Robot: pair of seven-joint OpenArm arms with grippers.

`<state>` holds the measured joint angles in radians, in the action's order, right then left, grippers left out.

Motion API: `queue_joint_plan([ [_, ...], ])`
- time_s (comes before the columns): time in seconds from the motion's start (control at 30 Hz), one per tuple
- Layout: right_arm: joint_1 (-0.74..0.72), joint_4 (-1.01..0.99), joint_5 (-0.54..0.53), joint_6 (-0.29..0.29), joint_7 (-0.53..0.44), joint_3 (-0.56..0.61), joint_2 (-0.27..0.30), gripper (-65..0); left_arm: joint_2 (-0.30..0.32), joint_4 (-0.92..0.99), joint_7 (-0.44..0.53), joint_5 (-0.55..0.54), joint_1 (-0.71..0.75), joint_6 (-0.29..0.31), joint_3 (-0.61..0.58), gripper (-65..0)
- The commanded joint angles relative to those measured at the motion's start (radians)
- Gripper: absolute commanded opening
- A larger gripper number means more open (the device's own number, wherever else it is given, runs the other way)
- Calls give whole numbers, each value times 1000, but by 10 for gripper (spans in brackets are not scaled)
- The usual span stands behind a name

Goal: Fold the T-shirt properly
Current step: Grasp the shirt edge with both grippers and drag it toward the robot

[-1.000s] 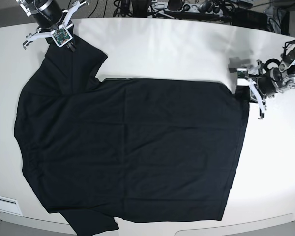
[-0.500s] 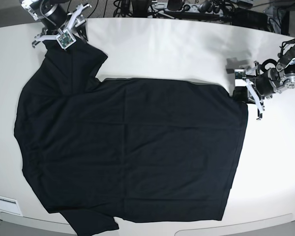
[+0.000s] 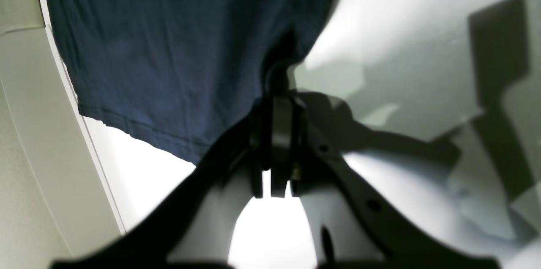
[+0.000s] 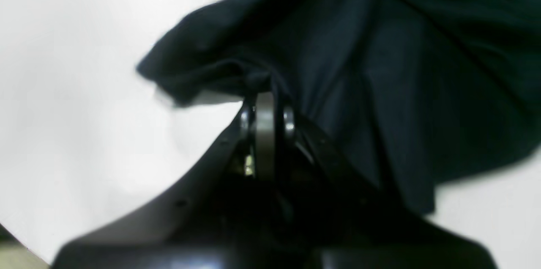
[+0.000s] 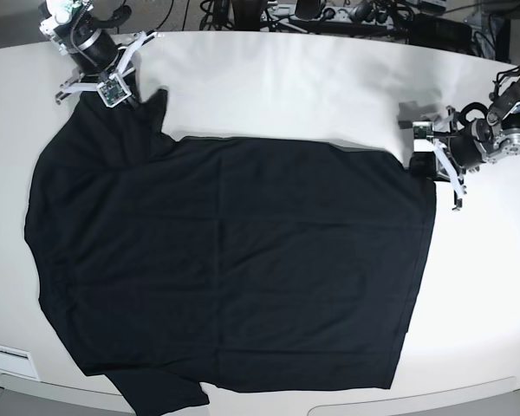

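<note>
Lying flat on the white table [image 5: 286, 87], the T-shirt [image 5: 234, 260] is covering most of the surface between the two arms. The right gripper [image 5: 121, 87] is sitting at the far corner on the sleeve side, and its jaws are closing tightly on a bunched fold of the sleeve; in the right wrist view the dark cloth is gathering just in front of the fingertips [image 4: 264, 100] and spreading away to their right. The left gripper [image 5: 429, 160] is resting at the opposite far corner, on the hem side. Its jaws are also pressing together, and they are pinching the corner of the hem, which is rising a little in front of its fingertips [image 3: 277, 91] while the rest of the cloth is stretching to their left.
</note>
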<state>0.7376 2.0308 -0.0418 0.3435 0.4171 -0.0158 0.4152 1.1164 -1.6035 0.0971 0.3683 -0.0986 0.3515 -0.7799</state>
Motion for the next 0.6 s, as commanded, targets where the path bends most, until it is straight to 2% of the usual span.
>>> queue_joint_plan([
  [0.0, 25, 53, 8, -5, 11, -6, 25, -650, 38, -17, 0, -12, 4, 48, -5, -650],
  [0.13, 111, 213, 113, -62, 60, -32, 82, -650, 117, -105, 0, -45, 4, 48, -5, -650],
  [0.23, 196, 290, 125, -71, 60, -87, 119, -650, 184, -190, 0, -55, 5, 49, -5, -650],
  [0.3, 248, 322, 125, -71, 66, -130, 136, -650, 229, -247, 0, -105, 5, 58, -5, -650],
  [0.4, 335, 325, 124, -71, 85, -194, 140, -650, 288, -332, -8, -157, 11, 115, -5, -650],
  [0.57, 473, 325, 117, -74, 85, -240, 139, -650, 388, -465, -66, -179, 95, 120, -5, -650],
])
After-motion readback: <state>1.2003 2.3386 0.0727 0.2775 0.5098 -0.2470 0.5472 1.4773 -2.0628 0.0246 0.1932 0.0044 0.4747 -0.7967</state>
